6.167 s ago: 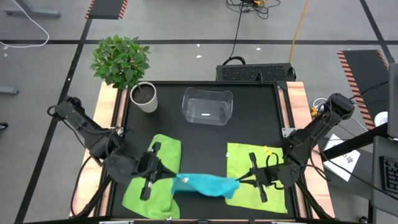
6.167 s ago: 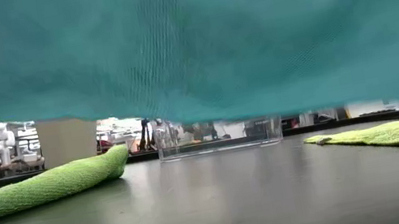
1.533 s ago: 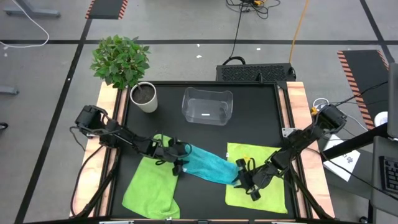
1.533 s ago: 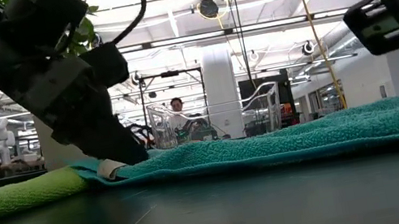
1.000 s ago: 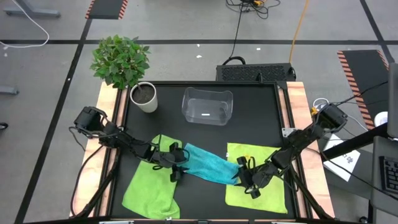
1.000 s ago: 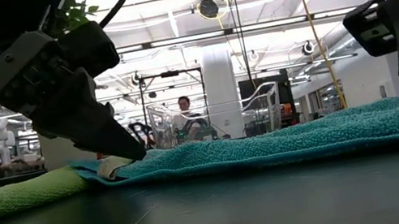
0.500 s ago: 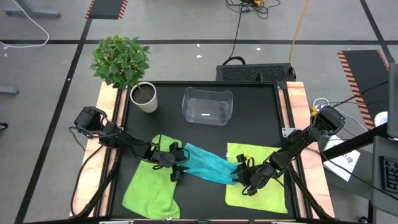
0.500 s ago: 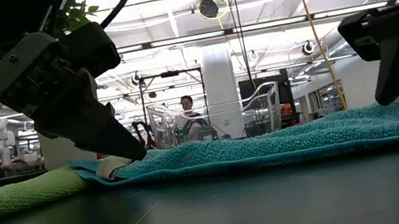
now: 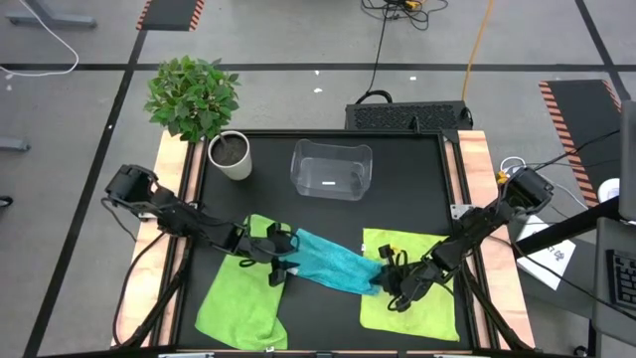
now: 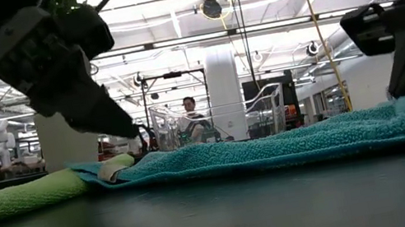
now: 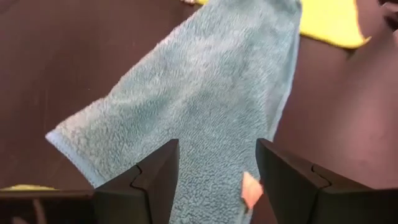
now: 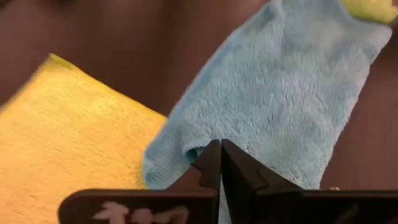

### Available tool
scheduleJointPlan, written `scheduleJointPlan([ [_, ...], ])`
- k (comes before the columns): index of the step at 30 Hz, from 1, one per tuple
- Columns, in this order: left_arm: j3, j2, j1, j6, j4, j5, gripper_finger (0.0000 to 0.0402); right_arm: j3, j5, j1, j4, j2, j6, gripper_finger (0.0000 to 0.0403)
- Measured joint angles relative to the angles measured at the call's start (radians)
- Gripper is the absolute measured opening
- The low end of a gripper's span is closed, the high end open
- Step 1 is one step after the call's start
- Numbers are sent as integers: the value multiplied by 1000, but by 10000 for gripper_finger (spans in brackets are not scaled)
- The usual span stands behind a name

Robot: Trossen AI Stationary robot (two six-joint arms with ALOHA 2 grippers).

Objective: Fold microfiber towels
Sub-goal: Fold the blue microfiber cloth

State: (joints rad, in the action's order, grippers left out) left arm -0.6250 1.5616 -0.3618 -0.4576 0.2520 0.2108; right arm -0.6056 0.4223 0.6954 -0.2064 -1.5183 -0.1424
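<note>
1. My right gripper (image 9: 386, 286) is pinched fully closed on the near-right edge of the turquoise towel (image 9: 328, 264), which lies flat between the two lime-green towels (image 9: 238, 298).
2. My left gripper (image 9: 281, 270) hangs wide apart over the opposite end, holding nothing.
3. Risk: a one-sided lift may drag or bunch the cloth; a thin pinch may slip.
4. Risk: snagging the right-hand green towel (image 9: 422, 288) underneath.
5. Surface: black tabletop (image 9: 397, 189), with clear bin (image 9: 331, 169) and potted plant (image 9: 199, 109) at the far side. Room: open lab, a person (image 10: 189, 120) far off.

One towel (image 9: 328, 267) lies between two other towels (image 9: 241, 296) (image 9: 417, 286), overlapping both; the bin (image 9: 331, 169) sits behind, the potted plant (image 9: 204, 114) to its left
</note>
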Motion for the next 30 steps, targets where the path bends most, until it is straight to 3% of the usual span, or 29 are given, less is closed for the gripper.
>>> scheduleJointPlan([
  [8,0,-12,0,4,-23,0,214,0,-16,34,27,105,23,0],
  [15,0,-12,0,7,-34,0,214,0,-104,35,17,91,15,14],
  [20,0,-12,0,16,-32,0,214,0,-63,36,10,91,42,24],
  [30,0,-12,-1,36,-11,-8,214,0,-269,39,-80,91,2,21],
])
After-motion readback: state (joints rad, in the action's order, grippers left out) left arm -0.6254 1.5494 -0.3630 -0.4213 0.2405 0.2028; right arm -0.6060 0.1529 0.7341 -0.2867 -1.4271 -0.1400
